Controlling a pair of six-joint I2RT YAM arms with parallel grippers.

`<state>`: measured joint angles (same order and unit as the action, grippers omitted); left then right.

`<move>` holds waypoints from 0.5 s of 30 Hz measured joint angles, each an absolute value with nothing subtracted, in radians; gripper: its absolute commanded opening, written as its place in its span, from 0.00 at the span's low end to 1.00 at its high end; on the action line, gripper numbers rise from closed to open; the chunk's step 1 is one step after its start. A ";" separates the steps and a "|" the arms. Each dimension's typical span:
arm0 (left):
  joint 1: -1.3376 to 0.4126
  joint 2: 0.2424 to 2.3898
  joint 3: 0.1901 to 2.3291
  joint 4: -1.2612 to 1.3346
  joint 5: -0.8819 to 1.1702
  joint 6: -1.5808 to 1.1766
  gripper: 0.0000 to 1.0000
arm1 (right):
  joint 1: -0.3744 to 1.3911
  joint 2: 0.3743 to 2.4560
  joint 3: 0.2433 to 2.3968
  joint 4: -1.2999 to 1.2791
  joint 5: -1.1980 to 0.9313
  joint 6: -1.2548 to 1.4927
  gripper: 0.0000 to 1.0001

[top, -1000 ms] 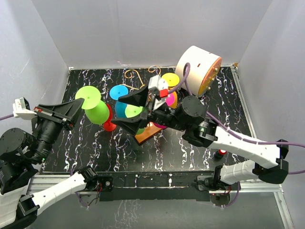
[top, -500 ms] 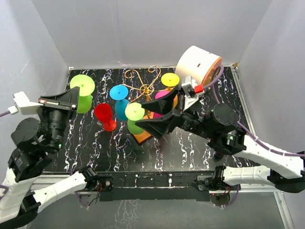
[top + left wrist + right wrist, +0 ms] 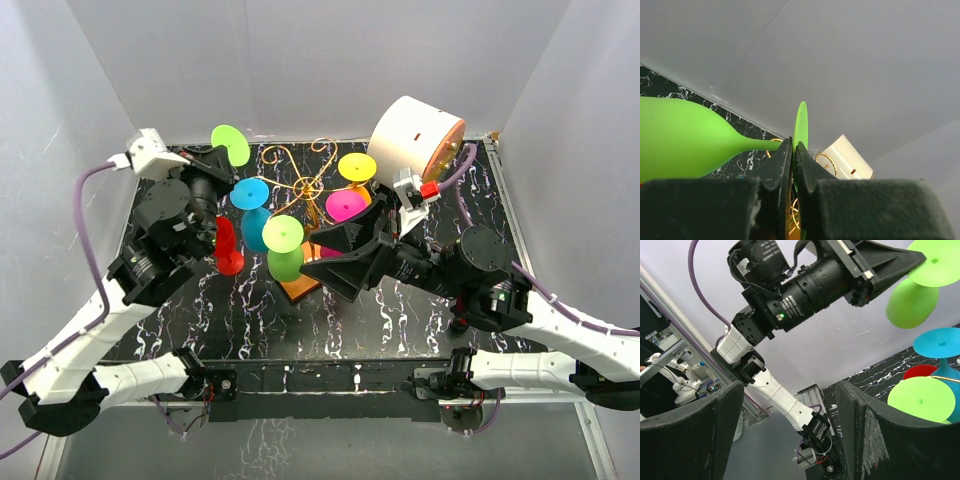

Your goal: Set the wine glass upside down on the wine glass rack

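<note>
Since the left gripper [image 3: 222, 155] grips only the foot rim of the green wine glass [image 3: 231, 145], at the table's [image 3: 260, 320] far edge left of the rack [image 3: 300, 182], top view says: slip risk, plus blue glass [image 3: 250, 193] close enough to knock. Left wrist: jaws clamp the thin foot edge-on, bowl sideways, could pivot. Right wrist: right gripper [image 3: 788, 390] wide, empty.

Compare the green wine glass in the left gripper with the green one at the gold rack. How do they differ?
The held glass is clamped by its foot's rim in the shut left gripper; the rack glass is held by none. The held glass hangs tilted in the air at the far left of the table; the rack glass stands foot up, bowl down, at the gold rack. Both are lime green and stemmed.
</note>
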<state>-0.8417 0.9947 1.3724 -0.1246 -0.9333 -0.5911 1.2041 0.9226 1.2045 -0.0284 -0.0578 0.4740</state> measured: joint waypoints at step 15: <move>-0.743 1.152 1.434 -0.122 -0.714 -0.600 0.00 | 1.204 0.915 1.164 -0.026 -0.051 0.510 0.71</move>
